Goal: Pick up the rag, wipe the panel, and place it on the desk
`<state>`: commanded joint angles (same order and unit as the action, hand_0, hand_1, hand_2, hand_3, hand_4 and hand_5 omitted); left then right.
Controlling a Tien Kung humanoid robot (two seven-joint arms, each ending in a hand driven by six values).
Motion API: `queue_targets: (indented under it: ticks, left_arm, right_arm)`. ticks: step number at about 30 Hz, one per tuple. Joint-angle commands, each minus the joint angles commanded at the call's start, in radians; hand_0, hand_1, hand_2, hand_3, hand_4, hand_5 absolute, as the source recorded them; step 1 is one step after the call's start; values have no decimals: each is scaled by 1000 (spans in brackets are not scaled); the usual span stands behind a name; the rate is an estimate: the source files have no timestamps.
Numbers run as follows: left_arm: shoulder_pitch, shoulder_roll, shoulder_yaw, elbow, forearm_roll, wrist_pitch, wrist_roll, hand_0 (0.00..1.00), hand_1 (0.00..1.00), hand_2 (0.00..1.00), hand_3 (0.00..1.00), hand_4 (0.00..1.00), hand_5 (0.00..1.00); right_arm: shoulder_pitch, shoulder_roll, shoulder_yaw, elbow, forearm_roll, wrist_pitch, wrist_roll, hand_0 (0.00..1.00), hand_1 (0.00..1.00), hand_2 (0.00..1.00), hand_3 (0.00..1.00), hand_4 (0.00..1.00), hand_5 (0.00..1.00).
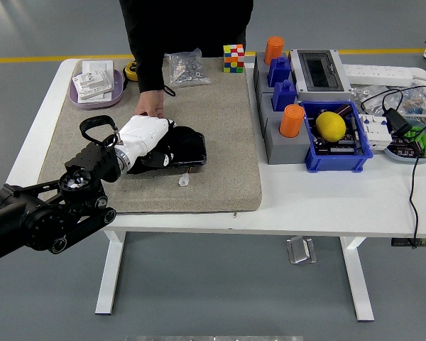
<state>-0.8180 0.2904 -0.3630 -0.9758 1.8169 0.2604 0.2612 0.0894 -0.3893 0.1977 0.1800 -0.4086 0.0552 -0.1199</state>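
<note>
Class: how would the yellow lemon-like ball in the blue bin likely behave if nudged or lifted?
The yellow ball looks round and smooth, so it would probably roll if freed. Inside the blue bin, the walls should contain it. It may be light, possibly plastic; weight cannot be confirmed.

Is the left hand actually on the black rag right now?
Touching. In the head view the left hand holds the black rag on the shiny black panel, its fingers pressed into the cloth, no gap showing.

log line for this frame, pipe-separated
phase: wiping | left hand: pressing black rag on shiny black panel | right hand: not in view | person's hand: resting on mat by robot hand
</note>
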Motion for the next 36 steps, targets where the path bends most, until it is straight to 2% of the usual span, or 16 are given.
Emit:
queue_targets:
  ticks: [20, 36]
  left_arm:
    - [24, 62, -25, 27, 17, 5, -2, 229, 173, 477, 390, 371, 2]
    - [42, 126, -42, 47, 29, 10, -4, 229, 174, 477, 392, 373, 2]
  right_arm:
    - [-13, 7, 60, 0, -49, 1, -7, 724, 597, 673, 583, 998, 429]
    - [-17, 7, 152, 0, -137, 6, -26, 723, 597, 673, 582, 998, 429]
